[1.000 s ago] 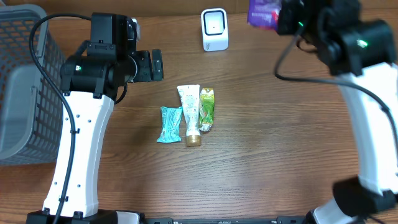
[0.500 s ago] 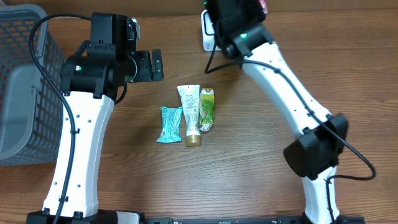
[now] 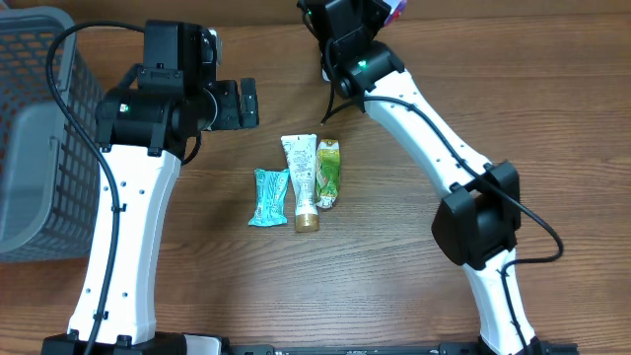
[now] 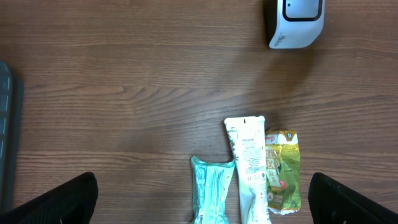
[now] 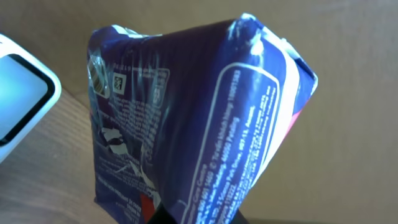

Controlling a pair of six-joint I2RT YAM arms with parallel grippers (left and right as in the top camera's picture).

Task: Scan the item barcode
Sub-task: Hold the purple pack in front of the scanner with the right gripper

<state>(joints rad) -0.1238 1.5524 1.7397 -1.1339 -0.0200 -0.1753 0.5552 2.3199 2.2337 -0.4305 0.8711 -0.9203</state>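
My right gripper (image 5: 189, 214) is shut on a purple packet (image 5: 186, 124) with white print, held up at the table's far edge, where the packet (image 3: 396, 8) shows at the top of the overhead view. The white scanner (image 5: 18, 93) is just left of the packet; it also shows in the left wrist view as the scanner (image 4: 296, 22). In the overhead view my right arm covers it. My left gripper (image 4: 202, 208) is open and holds nothing, hanging above the row of items.
A teal packet (image 3: 268, 197), a white tube (image 3: 302, 177) and a green packet (image 3: 328, 173) lie side by side mid-table. A grey mesh basket (image 3: 39, 128) stands at the left edge. My right arm stretches diagonally from the front right to the back middle.
My right arm has swung from the back right corner leftward with the purple packet, ending over the scanner. The left arm and the three items have not moved.
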